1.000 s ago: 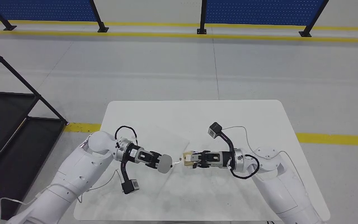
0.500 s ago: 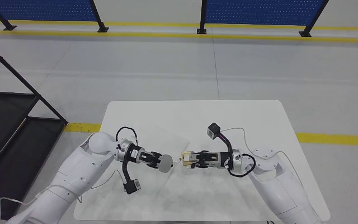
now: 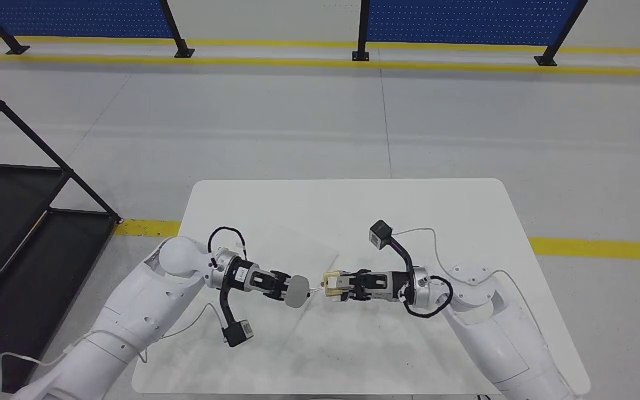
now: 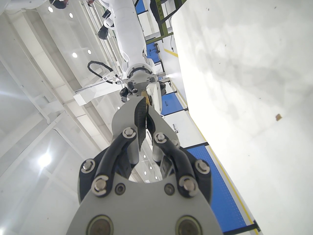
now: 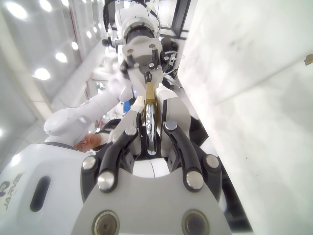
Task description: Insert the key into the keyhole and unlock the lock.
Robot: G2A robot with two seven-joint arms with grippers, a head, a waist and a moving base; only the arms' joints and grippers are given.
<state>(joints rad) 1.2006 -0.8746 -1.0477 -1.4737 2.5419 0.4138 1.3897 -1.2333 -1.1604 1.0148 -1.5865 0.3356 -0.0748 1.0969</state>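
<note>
- The left gripper (image 4: 146,110) is clenched on the small silver metal key (image 3: 316,289). Its black-padded fingers pinch tight over the bow, and the blade points straight ahead of the fingertips.
- The right gripper (image 5: 149,97) grasps the brass padlock with a chrome shackle (image 5: 149,110) by its flat sides. The shackle lies back toward the wrist, and the far end faces out toward the key.
- Key and padlock hang in the air between the two grippers, tip to face. Whether the blade has entered the keyhole cannot be told.
- The key is probably light, thin, stiff and smooth, so it is likely to pivot in the pads if pushed off-axis. A flat pinch across the bow suits it best.
- The padlock looks dense, rigid and slick. A hold on its broad faces should resist the twist when the key turns.
- Below both grippers lies the white rectangular tabletop (image 3: 450,210), matte, with a small brown fleck (image 4: 278,117) off to the side of the left gripper.
- Beyond the table are a pale grey floor (image 3: 300,120) with yellow lines (image 3: 580,246), blue panelled barriers (image 3: 460,20) and a black metal rack (image 3: 40,220).
</note>
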